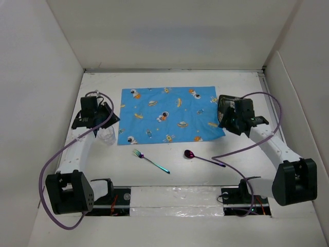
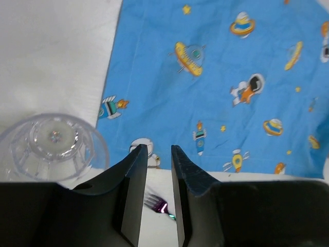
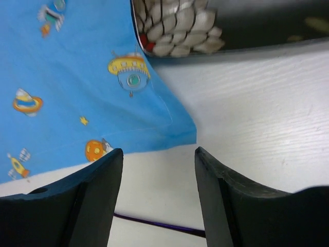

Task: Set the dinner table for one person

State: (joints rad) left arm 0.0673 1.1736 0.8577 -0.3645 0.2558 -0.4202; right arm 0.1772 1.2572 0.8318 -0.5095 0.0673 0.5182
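The white dinner table [image 1: 175, 172] carries a blue space-print placemat [image 1: 169, 114] at its middle. My left gripper [image 1: 109, 117] hovers at the mat's left edge. In its wrist view the left gripper [image 2: 157, 149] is open by a narrow gap with nothing in it. A clear glass [image 2: 51, 146] stands just to its left, and an iridescent fork [image 2: 157, 205] lies below. My right gripper [image 3: 158, 152] is open wide and empty above the mat's near right corner [image 3: 77, 77]. The purple spoon's handle [image 3: 154, 225] lies on the table beneath it.
The glass [image 1: 106, 136], fork [image 1: 150, 161] and spoon [image 1: 203, 158] lie on the near half of the table. A dark container with a pale scale pattern [image 3: 177, 25] sits by the mat's right edge, close to my right gripper [image 1: 224, 119]. White walls enclose the table.
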